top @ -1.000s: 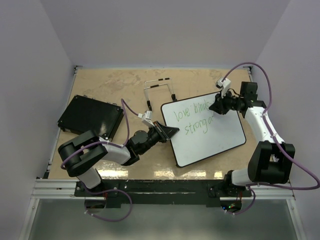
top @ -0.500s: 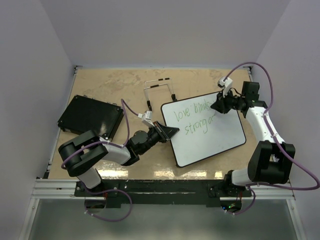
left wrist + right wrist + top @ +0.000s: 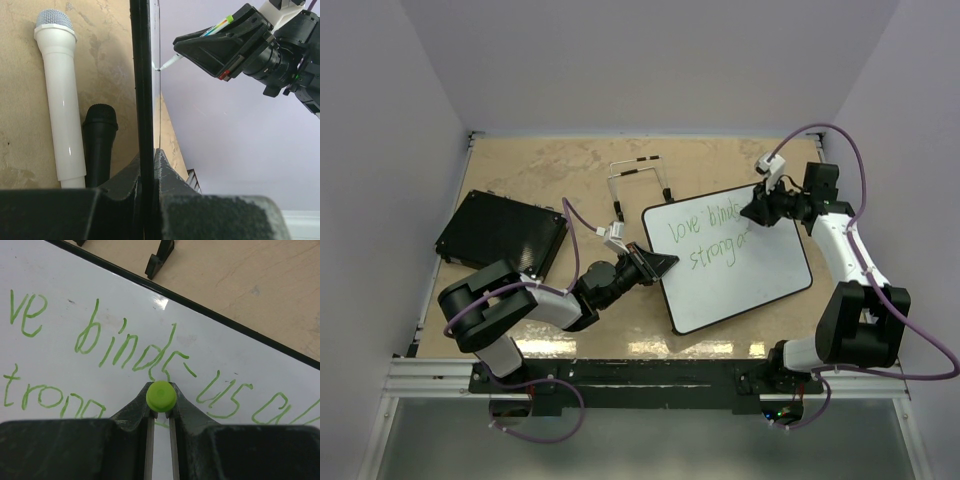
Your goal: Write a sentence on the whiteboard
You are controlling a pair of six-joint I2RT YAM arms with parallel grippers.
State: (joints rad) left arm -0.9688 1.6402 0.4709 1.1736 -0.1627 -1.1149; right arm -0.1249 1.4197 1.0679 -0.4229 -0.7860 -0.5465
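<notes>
The whiteboard (image 3: 745, 275) is held tilted above the table right of centre. The green sentence (image 3: 705, 238) runs in two lines across its upper part. In the right wrist view it reads "ve binds us al" over "trong" (image 3: 125, 352). My left gripper (image 3: 663, 263) is shut on the board's left edge. The left wrist view shows its jaws (image 3: 148, 157) clamped on the black frame (image 3: 141, 75). My right gripper (image 3: 753, 212) is shut on a green marker (image 3: 161, 396), held over the writing. The marker tip (image 3: 167, 63) touches the board.
A black textured pad (image 3: 502, 233) lies at the left. A thin black-and-white stand (image 3: 635, 170) sits behind the board. A white microphone (image 3: 59, 100) and a black microphone (image 3: 99, 140) lie on the table beneath the board. Purple cables loop off both arms.
My right wrist has shifted slightly to the right with the marker. The left arm and the board have not moved.
</notes>
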